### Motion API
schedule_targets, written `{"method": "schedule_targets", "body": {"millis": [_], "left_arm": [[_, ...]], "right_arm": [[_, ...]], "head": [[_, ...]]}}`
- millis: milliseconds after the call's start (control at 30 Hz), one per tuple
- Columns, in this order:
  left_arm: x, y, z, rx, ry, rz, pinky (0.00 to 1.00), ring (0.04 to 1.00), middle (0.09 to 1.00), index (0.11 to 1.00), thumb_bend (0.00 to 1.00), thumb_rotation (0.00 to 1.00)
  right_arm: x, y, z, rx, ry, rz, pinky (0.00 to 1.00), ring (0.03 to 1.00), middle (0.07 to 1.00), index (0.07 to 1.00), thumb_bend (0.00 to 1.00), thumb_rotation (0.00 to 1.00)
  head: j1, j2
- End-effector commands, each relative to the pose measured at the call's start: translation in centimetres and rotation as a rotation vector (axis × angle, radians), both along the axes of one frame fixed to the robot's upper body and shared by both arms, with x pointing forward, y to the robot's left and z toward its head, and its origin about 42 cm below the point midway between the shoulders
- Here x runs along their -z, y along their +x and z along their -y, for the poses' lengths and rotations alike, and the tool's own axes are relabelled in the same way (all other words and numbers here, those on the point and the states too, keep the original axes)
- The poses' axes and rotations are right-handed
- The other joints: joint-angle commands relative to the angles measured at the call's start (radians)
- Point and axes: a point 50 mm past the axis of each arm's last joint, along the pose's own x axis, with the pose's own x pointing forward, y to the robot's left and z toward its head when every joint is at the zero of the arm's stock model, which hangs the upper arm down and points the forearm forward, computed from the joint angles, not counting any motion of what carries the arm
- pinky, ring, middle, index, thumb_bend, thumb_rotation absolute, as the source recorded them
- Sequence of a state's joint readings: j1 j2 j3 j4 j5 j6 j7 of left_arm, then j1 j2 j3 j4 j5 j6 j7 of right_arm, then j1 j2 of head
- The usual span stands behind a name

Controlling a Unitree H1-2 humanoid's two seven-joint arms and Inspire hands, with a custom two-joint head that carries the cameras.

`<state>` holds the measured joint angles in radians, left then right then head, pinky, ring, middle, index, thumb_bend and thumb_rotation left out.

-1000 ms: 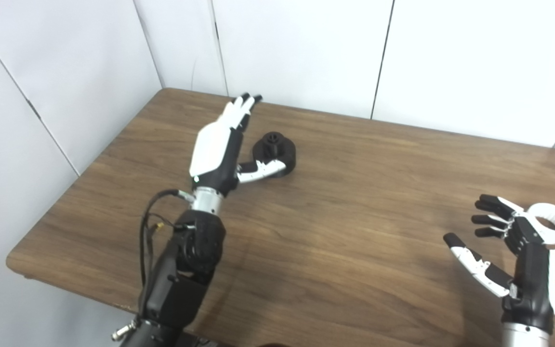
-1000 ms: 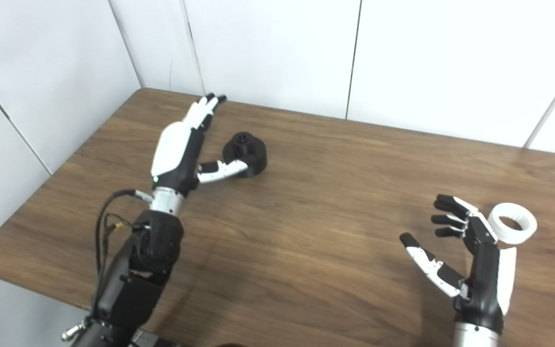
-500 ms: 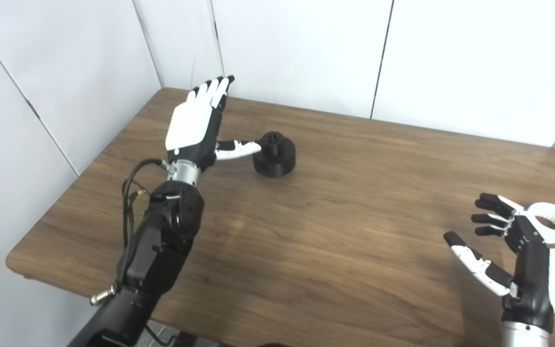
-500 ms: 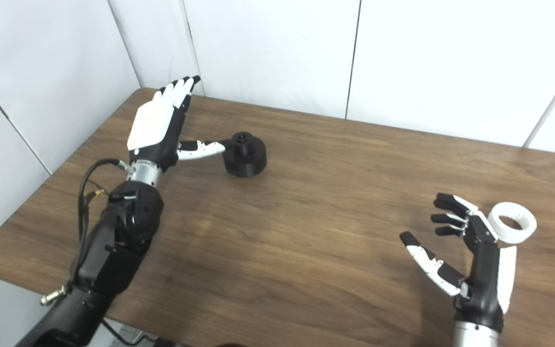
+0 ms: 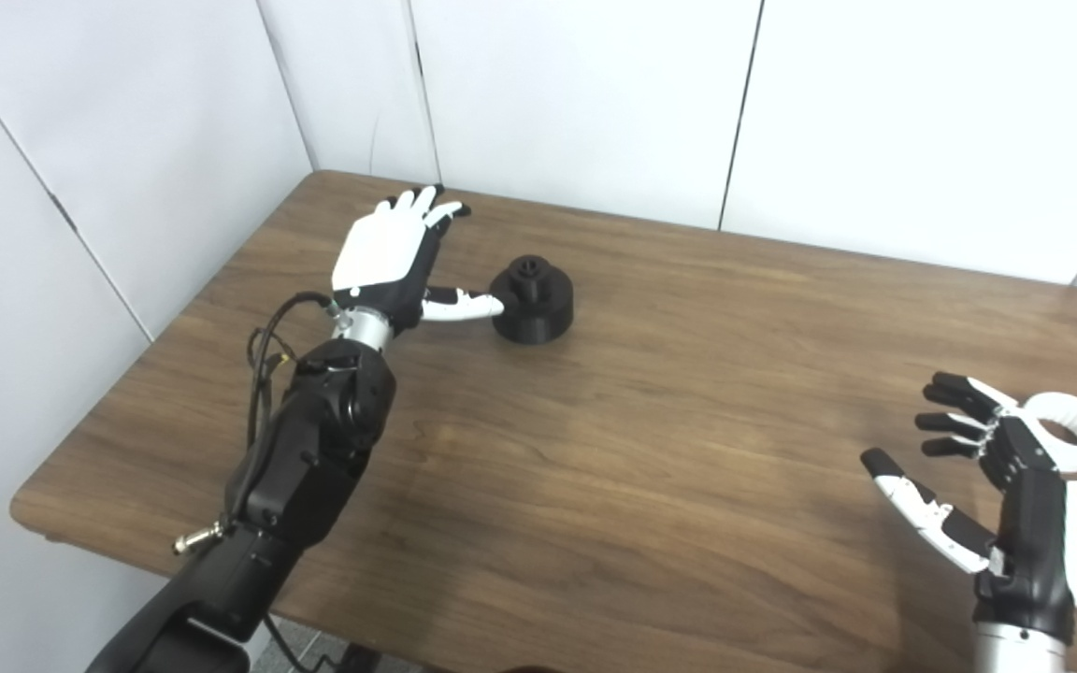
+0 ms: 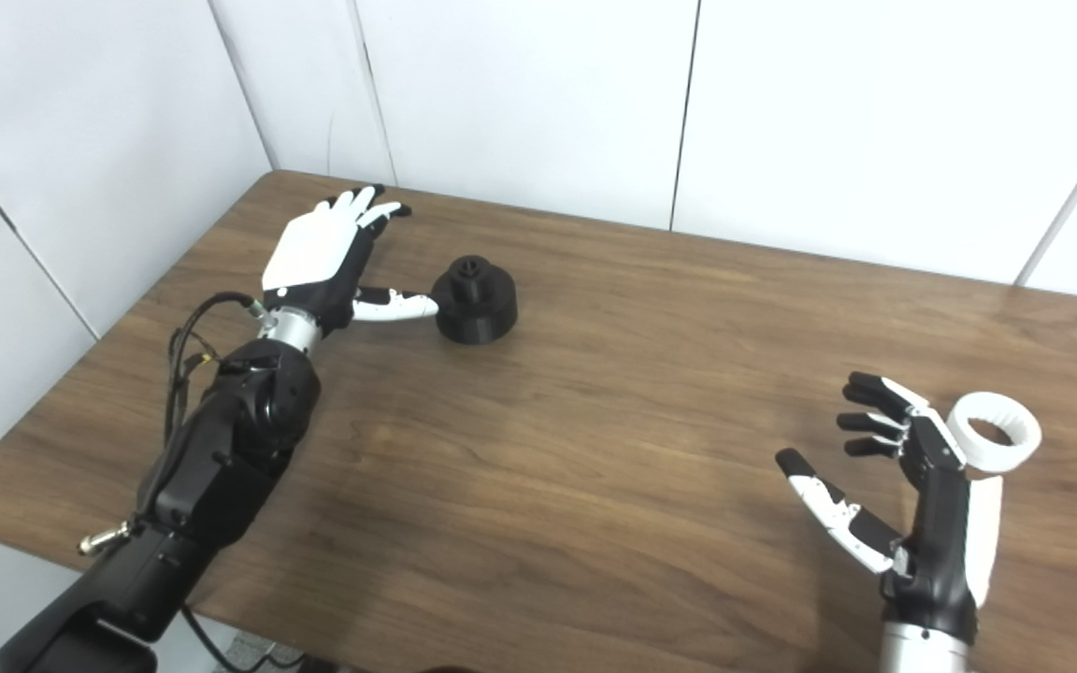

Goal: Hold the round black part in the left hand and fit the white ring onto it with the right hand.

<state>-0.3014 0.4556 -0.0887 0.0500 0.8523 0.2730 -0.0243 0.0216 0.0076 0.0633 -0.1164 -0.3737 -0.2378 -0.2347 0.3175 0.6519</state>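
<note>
Left hand (image 5: pixel 387 254) at ten o'clock, palm down, fingers spread, thumb out sideways, right hand (image 6: pixel 912 486) at four o'clock, upright, fingers apart, holding nothing

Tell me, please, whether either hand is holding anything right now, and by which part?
Nothing is held: the left hand is open and the right hand partly closed.

Two head cameras side by side, looking down over the table (image 5: pixel 651 449) (slightly offset), sharing nearly the whole scene
</note>
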Motion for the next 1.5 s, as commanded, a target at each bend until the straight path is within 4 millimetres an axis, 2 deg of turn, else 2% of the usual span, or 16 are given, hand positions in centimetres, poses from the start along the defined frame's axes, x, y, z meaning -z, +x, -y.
{"method": "schedule_targets", "body": {"millis": [0, 467, 867, 1467], "left_arm": [[-2.5, 1.2, -1.0, -0.009, 0.062, 0.049, 1.0, 1.0, 1.0, 0.864, 1.0, 0.7], [-0.3, 2.0, 0.0, -0.006, 0.075, -0.082, 1.0, 1.0, 1.0, 0.878, 1.0, 0.69], [1.1, 2.7, 1.0, -0.014, 0.073, -0.155, 1.0, 1.0, 1.0, 0.932, 1.0, 0.7], [2.7, 3.3, 1.6, -0.023, 0.021, -0.111, 1.0, 1.0, 1.0, 0.919, 1.0, 0.66]], "right_arm": [[2.0, -0.8, 0.4, 0.007, -0.007, -0.06, 0.52, 0.614, 0.689, 0.698, 0.72, 0.2], [1.7, -0.9, 0.5, 0.011, -0.013, -0.054, 0.51, 0.609, 0.686, 0.699, 0.71, 0.22], [1.6, -1.1, 1.0, 0.011, -0.011, -0.051, 0.52, 0.612, 0.691, 0.701, 0.71, 0.23], [1.4, -1.5, 1.1, 0.02, -0.026, -0.059, 0.51, 0.607, 0.692, 0.7, 0.71, 0.24]], "head": [[-0.001, 0.002], [-0.006, 0.011], [-0.008, 0.019], [-0.017, 0.027]]}}
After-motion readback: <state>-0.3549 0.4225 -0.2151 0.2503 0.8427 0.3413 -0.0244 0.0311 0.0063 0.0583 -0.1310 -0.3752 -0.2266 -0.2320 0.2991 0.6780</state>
